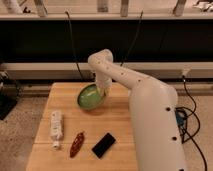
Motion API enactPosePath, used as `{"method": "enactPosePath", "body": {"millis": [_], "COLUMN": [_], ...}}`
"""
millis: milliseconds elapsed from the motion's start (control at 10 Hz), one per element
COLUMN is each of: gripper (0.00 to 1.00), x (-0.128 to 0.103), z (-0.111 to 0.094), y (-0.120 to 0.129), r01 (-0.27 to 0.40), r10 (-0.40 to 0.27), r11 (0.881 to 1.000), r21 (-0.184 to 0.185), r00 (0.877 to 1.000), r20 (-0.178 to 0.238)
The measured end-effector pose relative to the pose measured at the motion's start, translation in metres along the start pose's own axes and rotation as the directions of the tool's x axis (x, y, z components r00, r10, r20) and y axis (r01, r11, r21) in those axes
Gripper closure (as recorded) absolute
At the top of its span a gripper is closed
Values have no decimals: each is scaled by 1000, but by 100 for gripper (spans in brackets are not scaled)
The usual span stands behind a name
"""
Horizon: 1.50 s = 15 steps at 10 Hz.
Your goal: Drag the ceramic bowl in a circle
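Nearest to you on the counter (45,150) lie three loose items in a row. At about 9 o'clock from the counter's middle is a white, blocky object (56,129), lying lengthwise. Just beside it, toward 6 o'clock, sits a reddish-brown oblong packet (77,144), tilted. Next along, near 5 o'clock, is a flat black phone (104,145), set at an angle. The three are apart from one another, and all are well apart from the bowl.

On your right the robot's white arm (150,115) rises large in the foreground and covers the counter's right side. It reaches back and left, bends at an elbow joint (101,62), and comes down to the counter.

Farther in, at about 11 to 12 o'clock on the counter, you see the ceramic bowl (90,97), glossy green with a lighter green inside. It looks tipped, its opening facing left and toward you, though you cannot be sure how much of it rests flat.

The tool (105,90) sits at the bowl's 2 o'clock edge, right against the rim. You cannot tell how it stands on that rim.

Beyond the counter, dark cables (72,45) hang down in front of a dark wall panel (45,42).
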State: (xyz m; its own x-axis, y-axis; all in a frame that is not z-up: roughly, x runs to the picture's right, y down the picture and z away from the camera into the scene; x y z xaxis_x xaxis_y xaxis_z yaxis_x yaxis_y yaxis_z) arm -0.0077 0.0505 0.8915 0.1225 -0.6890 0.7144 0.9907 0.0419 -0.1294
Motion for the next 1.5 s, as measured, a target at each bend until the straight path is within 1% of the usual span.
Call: {"method": "enactPosePath", "body": {"millis": [200,400,500,600,700,800,1000,1100,1200,1400,1500], "gripper": [100,100,100,100,100,100,100,100,100,100,100], "x": [-12,-34,-54,-68,-78,-89,-88,-81,-75,-55,-41], "z": [1,2,5,7,9,12,15,16,16,16,16], "y": [-20,-37,-40,-37,-35,-25,0,18,31,45,50], "r01": [56,120,153,175,188,192,166,133,102,42,8], "r10": [-56,-120,-153,-175,-188,-192,-165,-133,-102,-42,-9], "r11": [998,993,988,985,982,981,986,991,995,999,1000], "r21": [4,12,13,10,9,3,-4,-3,-2,3,12], "r00": [998,993,988,985,982,981,986,991,995,999,1000], "r20": [-1,-1,4,8,11,18,22,21,22,26,28]}}
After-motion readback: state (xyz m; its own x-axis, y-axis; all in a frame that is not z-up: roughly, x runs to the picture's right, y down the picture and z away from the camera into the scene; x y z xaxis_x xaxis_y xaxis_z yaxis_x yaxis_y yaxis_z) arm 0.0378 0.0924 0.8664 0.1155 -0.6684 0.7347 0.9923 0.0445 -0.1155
